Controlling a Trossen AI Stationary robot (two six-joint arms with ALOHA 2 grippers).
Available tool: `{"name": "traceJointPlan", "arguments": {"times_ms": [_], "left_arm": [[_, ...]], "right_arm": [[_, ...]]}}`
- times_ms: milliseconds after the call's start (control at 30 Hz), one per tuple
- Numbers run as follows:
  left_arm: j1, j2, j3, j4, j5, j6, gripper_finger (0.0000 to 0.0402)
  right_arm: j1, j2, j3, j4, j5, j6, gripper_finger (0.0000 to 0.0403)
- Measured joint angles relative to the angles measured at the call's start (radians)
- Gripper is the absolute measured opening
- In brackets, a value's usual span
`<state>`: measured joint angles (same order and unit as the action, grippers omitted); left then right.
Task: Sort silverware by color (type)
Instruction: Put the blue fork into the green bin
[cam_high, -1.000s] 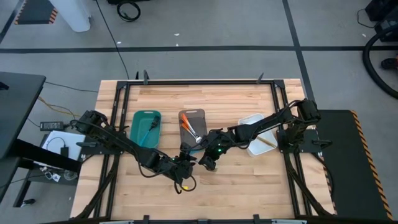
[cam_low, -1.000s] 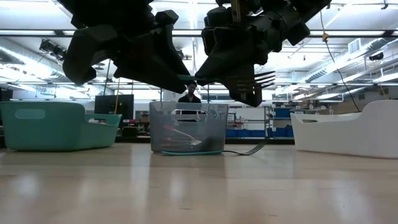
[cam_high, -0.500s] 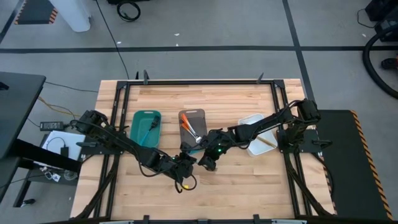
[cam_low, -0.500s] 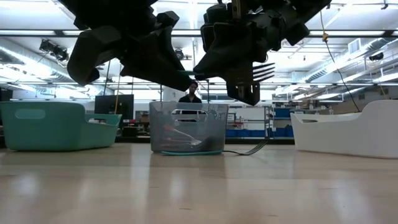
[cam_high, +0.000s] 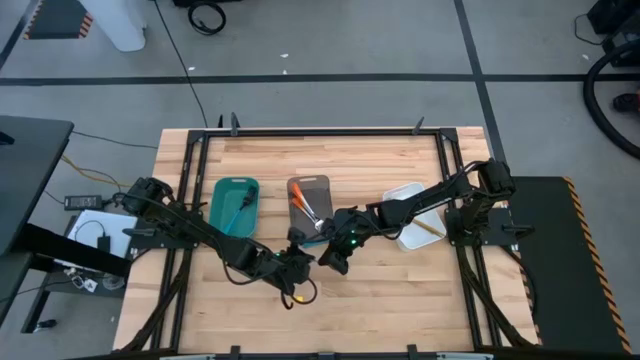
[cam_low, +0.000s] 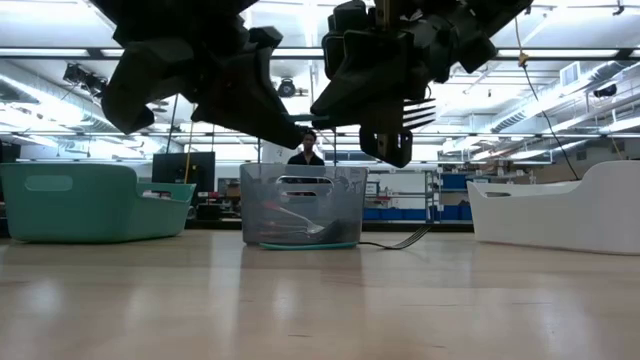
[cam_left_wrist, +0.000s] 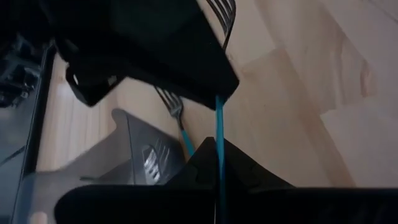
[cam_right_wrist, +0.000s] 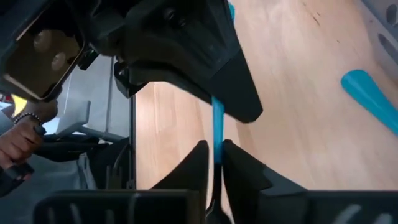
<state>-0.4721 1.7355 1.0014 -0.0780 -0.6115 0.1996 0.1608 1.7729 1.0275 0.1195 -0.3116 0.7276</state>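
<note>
Blue fork seemingly higher, left hand's grip.

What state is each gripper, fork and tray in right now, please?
Left gripper: shut on the fork's blue handle.
Right gripper: opening around the same fork.
Fork: held off the table by the left gripper.
Teal tray: holds a blue utensil.
Grey tray: holds orange-handled pieces.
White tray: holds a gold piece.

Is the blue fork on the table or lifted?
Lifted. The blue fork hangs above the table, the left gripper shut on its handle and the right gripper opening around it.
</note>
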Motion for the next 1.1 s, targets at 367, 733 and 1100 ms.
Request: {"name": "traceJointPlan", "arguments": {"times_ms": [367, 733, 1100], "left_arm": [[-0.047, -0.002, 0.0, -0.099, 0.003, -0.133, 0.0006], [-0.083, -0.042, -0.001, -0.305, 0.005, -0.375, 0.0008], [-0.102, -0.154, 0.0, -0.496, -0.041, -0.531, 0.0011]], "right_arm": [[-0.037, 0.0, 0.0, 0.004, 0.007, -0.071, 0.0157], [-0.046, 0.0, 0.0, 0.005, 0.011, -0.102, 0.0207], [-0.034, 0.0, 0.0, -0.016, 0.081, -0.169, 0.0204]]}}
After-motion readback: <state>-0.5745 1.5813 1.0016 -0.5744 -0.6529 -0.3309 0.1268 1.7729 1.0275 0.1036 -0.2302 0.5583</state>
